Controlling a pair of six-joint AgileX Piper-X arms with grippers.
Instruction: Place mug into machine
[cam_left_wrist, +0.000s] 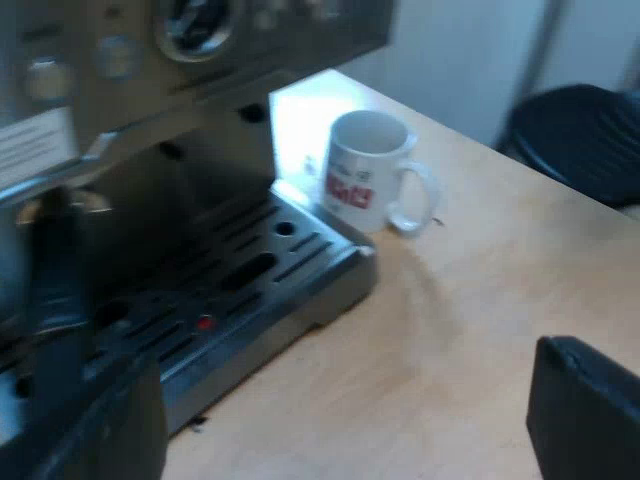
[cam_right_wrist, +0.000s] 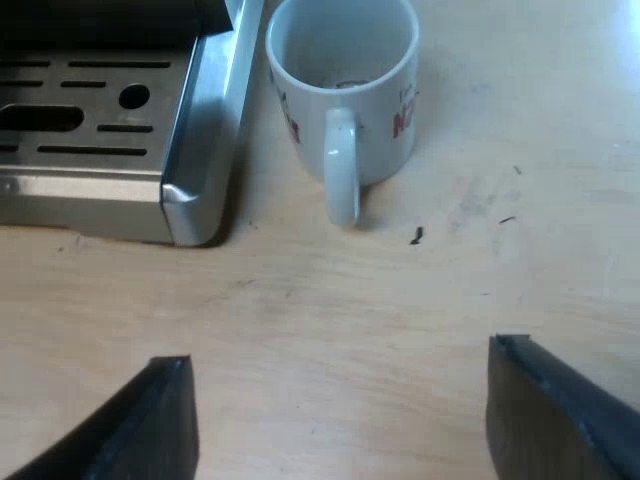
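— Where is the mug (cam_right_wrist: 340, 95)?
— Upright on the counter (cam_right_wrist: 300, 300), just beside the corner of the espresso machine (cam_left_wrist: 200, 70)'s drip tray (cam_right_wrist: 200, 150), handle turned toward the right gripper (cam_right_wrist: 340, 390).
— And that gripper?
— Spread wide, empty, hovering low over the counter, short of the mug.
— The left gripper (cam_left_wrist: 340, 420)?
— Wide apart too, holding nothing, near the machine's front.

The table (cam_left_wrist: 470, 330) is pale wood with a faint grain and a few light scuffs. A small dark crumb (cam_right_wrist: 416, 236) lies on its surface, and a thinner dark fleck (cam_right_wrist: 507, 219) lies near it, the two apart. Past one edge of the table sits a dark padded seat (cam_left_wrist: 585, 135). A white wall (cam_left_wrist: 470, 60) rises beyond that same edge.
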